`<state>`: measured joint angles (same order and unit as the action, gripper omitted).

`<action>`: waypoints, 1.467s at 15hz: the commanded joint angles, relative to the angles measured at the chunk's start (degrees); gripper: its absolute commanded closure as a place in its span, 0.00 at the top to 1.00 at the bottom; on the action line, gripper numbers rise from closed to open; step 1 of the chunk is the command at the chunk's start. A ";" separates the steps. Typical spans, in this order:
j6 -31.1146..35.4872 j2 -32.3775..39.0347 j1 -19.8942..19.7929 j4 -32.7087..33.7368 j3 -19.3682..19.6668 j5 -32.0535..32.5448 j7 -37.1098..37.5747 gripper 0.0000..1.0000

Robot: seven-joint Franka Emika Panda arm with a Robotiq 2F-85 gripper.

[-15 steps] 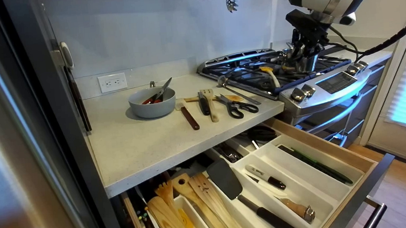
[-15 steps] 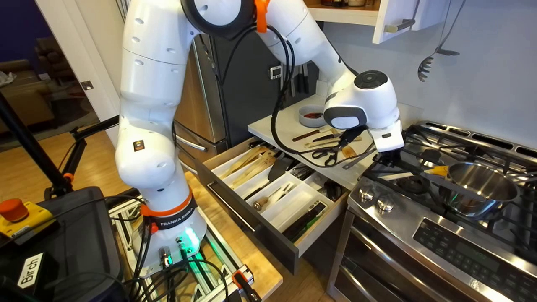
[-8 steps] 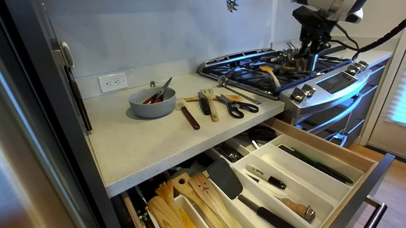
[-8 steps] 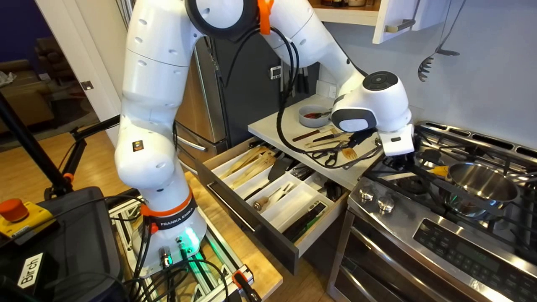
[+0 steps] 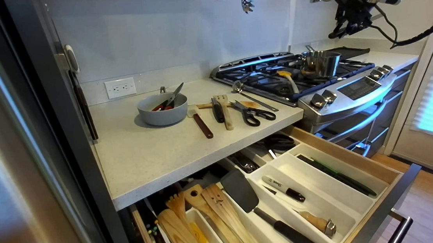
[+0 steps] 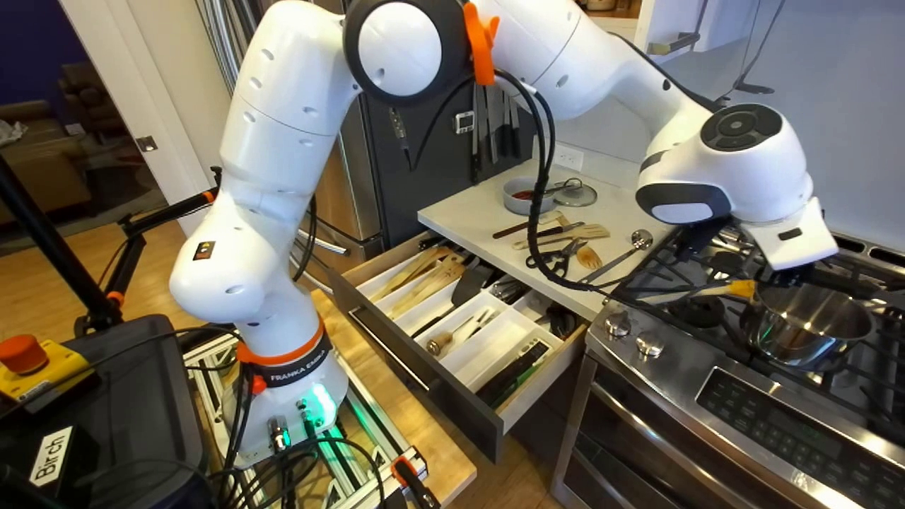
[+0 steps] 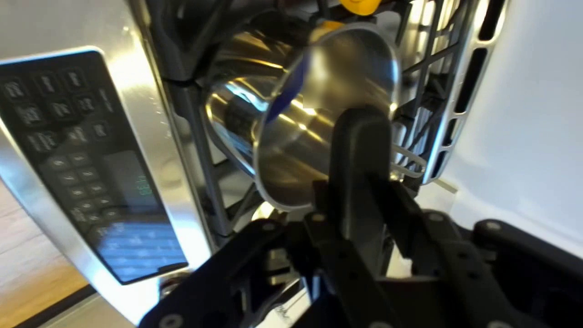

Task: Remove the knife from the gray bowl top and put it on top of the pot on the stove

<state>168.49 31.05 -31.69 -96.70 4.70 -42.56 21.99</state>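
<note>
Hand [image 5: 339, 32], most likely holding knife, hangs above pot [image 5: 323, 65]; removal from gray bowl [image 5: 163, 113] seemingly done, only placing outstanding.

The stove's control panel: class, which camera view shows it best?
The wrist view: the control panel appears largest there, some digits readable, though cut off at left. Both exterior views show it smaller, digits illegible.

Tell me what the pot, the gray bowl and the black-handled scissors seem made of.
Pot: polished metal, perhaps stainless steel, given its mirror-like highlights. Gray bowl: smooth and matte, no sharp glints; ceramic or plastic, I can't tell. Scissors: blades look like gray metal; the dull black handles suggest plastic.
</note>
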 commanded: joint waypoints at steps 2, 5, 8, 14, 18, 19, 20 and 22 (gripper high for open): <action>-7.03 2.24 -2.49 6.27 -0.84 -2.38 -3.54 0.34; -8.00 4.29 -2.02 8.26 -0.74 -1.95 -2.02 0.09; -8.90 5.74 -0.84 9.39 -2.14 -3.72 -3.91 0.09; -12.68 9.11 3.02 11.63 1.67 -3.14 2.59 0.09; -16.59 12.35 2.02 15.62 1.26 -5.53 4.11 0.09; -16.74 13.15 1.87 17.10 1.44 -6.19 4.60 0.09; -16.64 13.79 1.66 18.31 1.44 -6.92 4.66 0.09; -16.44 15.25 1.74 21.11 2.03 -7.46 5.68 0.09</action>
<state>153.68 43.07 -29.72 -81.35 5.68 -47.98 26.02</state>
